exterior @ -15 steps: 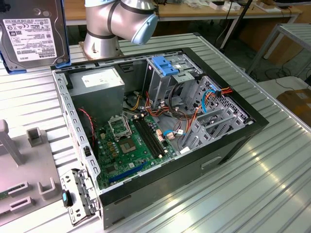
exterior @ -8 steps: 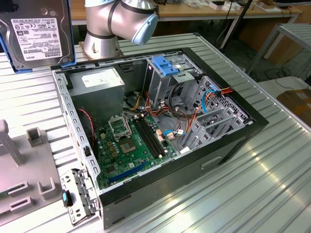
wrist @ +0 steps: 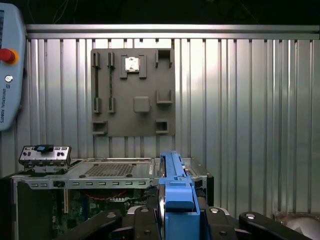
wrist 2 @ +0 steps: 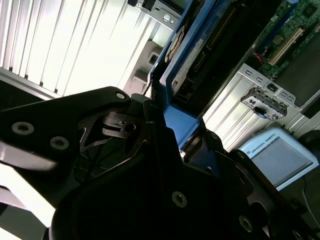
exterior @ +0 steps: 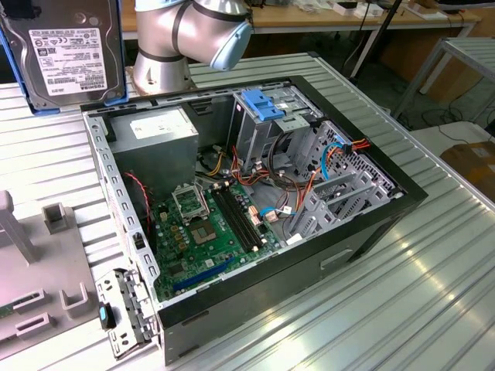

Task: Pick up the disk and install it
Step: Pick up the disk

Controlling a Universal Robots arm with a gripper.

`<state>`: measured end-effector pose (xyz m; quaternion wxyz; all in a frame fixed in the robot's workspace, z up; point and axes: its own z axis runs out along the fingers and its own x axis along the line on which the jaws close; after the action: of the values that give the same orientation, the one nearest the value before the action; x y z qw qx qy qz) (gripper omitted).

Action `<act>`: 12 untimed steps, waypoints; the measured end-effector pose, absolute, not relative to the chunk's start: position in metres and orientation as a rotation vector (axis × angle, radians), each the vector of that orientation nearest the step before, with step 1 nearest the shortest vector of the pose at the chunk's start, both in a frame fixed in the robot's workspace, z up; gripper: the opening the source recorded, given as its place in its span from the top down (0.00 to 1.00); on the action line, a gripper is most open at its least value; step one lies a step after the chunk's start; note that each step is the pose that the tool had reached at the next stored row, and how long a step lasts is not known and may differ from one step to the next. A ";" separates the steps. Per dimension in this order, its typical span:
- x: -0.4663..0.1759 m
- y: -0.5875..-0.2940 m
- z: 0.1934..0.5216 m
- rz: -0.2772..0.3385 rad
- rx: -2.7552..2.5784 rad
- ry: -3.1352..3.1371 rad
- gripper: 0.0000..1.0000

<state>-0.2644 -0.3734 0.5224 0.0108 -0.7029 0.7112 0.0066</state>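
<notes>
In the exterior view, the disk [exterior: 73, 58] is up at ten o'clock from the open computer case [exterior: 255, 294]. It stands tall on its short end, with its flat side facing us and blue rails down its long sides. The robot arm [exterior: 193, 35] is at twelve o'clock. The metal cage [exterior: 255, 135] inside the case lies toward four o'clock from the disk, well apart from it. A light-blue bracket [exterior: 265, 104] sits on top of that cage, and thin cables [exterior: 340, 151] hang just beside it, at three o'clock. We think those could get in the way. The case rests on the ribbed tabletop [exterior: 418, 294].

In the second wrist view, the dark hand [wrist 2: 177, 135] is pinching the disk [wrist 2: 200, 55], which sticks straight out of it.

In the first wrist view, we see the disk [wrist: 175, 180] edge-on, with its blue rail squeezed in the hand [wrist: 179, 215]. The case [wrist: 45, 184] is near, and a grey board [wrist: 132, 117] lies beyond it.
</notes>
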 end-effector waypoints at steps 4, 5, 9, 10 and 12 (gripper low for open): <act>-0.259 -0.373 0.522 0.021 -2.193 2.219 0.63; -0.256 -0.373 0.522 0.021 -2.193 2.219 0.63; -0.250 -0.373 0.522 0.021 -2.193 2.219 0.63; -0.249 -0.373 0.522 0.021 -2.193 2.219 0.63; -0.248 -0.373 0.522 0.021 -2.193 2.219 0.63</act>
<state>-0.2478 -0.3734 0.5224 0.0108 -0.7029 0.7112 0.0066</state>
